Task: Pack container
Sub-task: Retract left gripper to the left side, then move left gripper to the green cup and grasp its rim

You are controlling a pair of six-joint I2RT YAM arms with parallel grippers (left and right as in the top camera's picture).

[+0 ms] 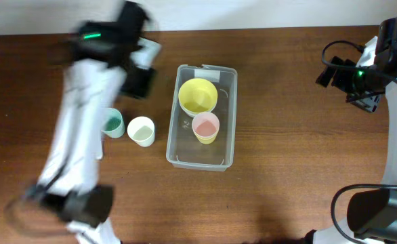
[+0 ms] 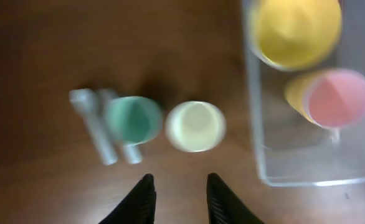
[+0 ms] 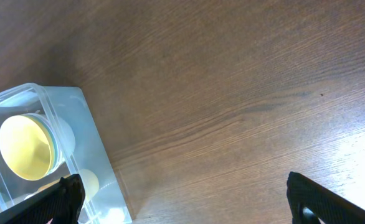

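The clear container [image 1: 197, 154] lies mid-table. It holds a yellow bowl [image 1: 198, 95] and a pink cup nested in a yellow cup [image 1: 206, 127]. A green cup [image 1: 112, 124] and a pale cream cup [image 1: 141, 130] stand on the table to its left. My left gripper [image 1: 139, 78], blurred, hovers above these cups. In the left wrist view it [image 2: 179, 186] is open and empty, short of the cream cup [image 2: 195, 126] and the green cup [image 2: 132, 120], with the container [image 2: 294, 152] at right. My right gripper [image 3: 182, 182] is wide open and empty, well right of the container [image 3: 98, 162].
Two blurred white stick-like shapes [image 2: 92, 127] lie beside the green cup. The left arm [image 1: 76, 156] crosses the table's left side. The right arm [image 1: 361, 68] is at the far right edge. Bare wood lies between the container and the right arm.
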